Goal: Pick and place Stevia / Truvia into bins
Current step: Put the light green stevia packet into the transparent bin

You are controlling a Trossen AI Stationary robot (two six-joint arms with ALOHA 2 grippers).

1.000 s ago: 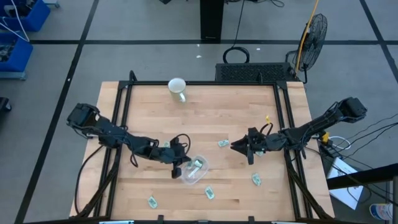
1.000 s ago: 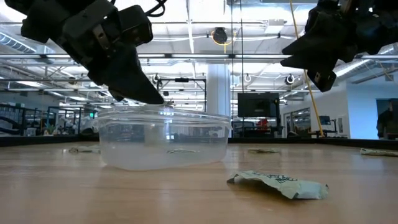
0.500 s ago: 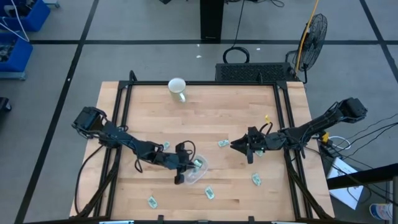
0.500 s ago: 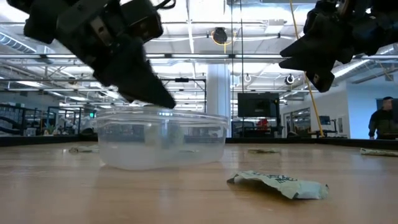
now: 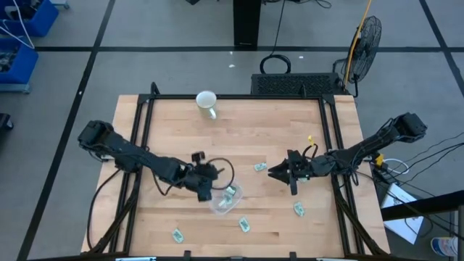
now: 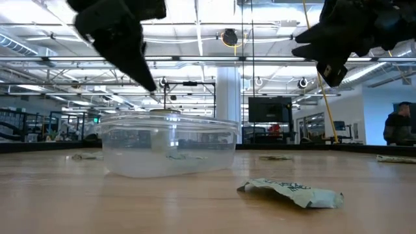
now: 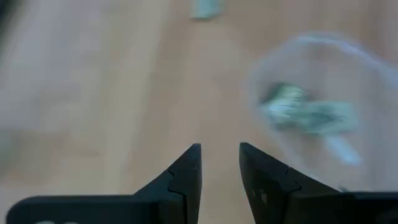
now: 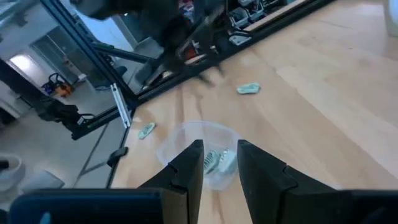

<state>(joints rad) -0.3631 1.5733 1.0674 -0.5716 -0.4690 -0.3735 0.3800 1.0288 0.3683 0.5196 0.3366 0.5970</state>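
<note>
Two pale green-white paper sachets (image 5: 230,194) lay inside clear shallow plastic bowl (image 5: 225,200). Left claw (image 5: 204,190), empty, fingers narrowly parted, had pulled back off bowl's left rim since half second ago: drop looked done. Right claw (image 5: 278,172) hovered mid-tabletop, narrow gap, empty. Loose sachets remained on wooden tabletop (image 5: 246,134).
</note>
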